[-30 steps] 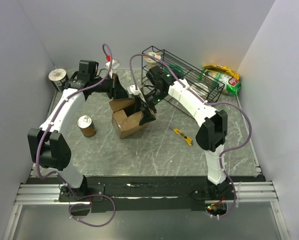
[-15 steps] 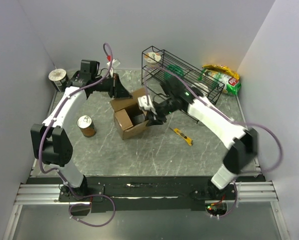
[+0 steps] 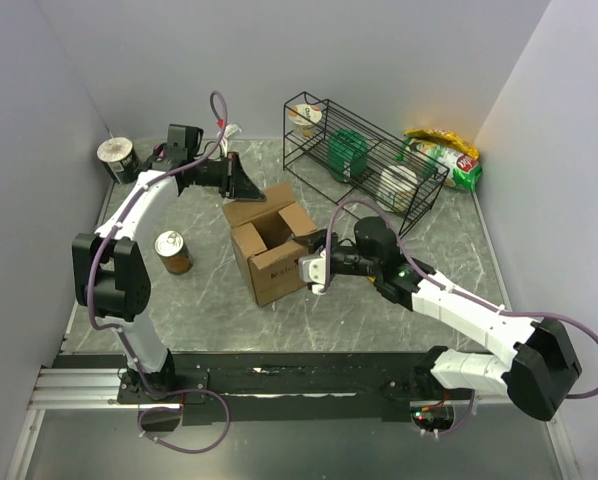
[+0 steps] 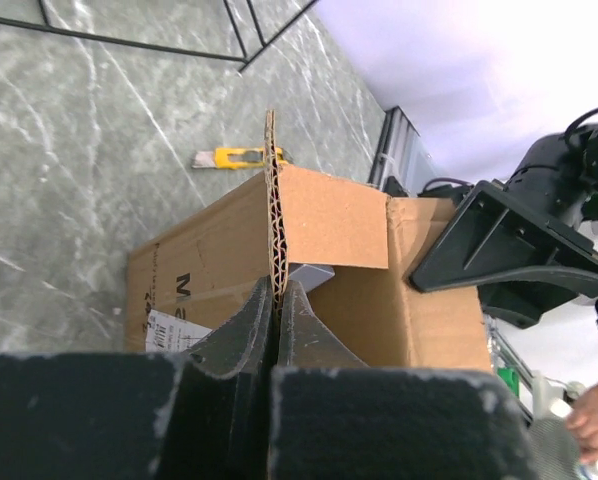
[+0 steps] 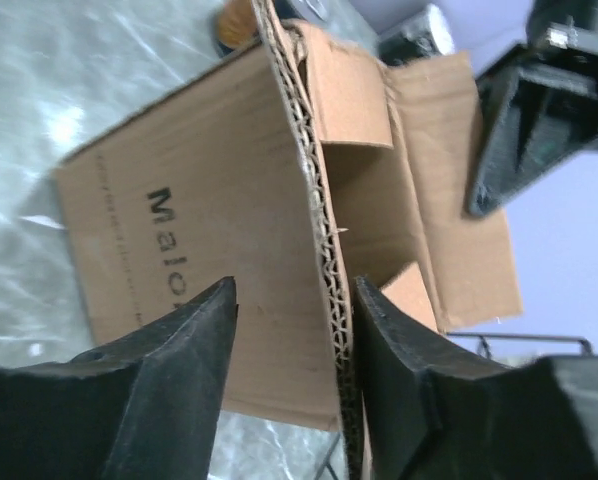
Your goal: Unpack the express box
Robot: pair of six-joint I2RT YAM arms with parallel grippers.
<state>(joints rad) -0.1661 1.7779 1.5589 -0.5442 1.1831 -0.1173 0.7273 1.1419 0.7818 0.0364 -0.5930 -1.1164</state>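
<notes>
The express box (image 3: 274, 245) stands on the surface (image 3: 199, 300) between both pairs of fingers, its top flaps (image 3: 254, 210) already opened. One flap is pinched by the left fingers (image 4: 234, 330). Another is straddled, ungripped, by the wide-spread right fingers (image 5: 179, 340). Emptying is judged still to be done.

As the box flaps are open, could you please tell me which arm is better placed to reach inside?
Probably the right. The right gripper is open and empty beside the express box, fingers astride a flap edge; the left gripper is shut on the far flap, holding it open.
</notes>
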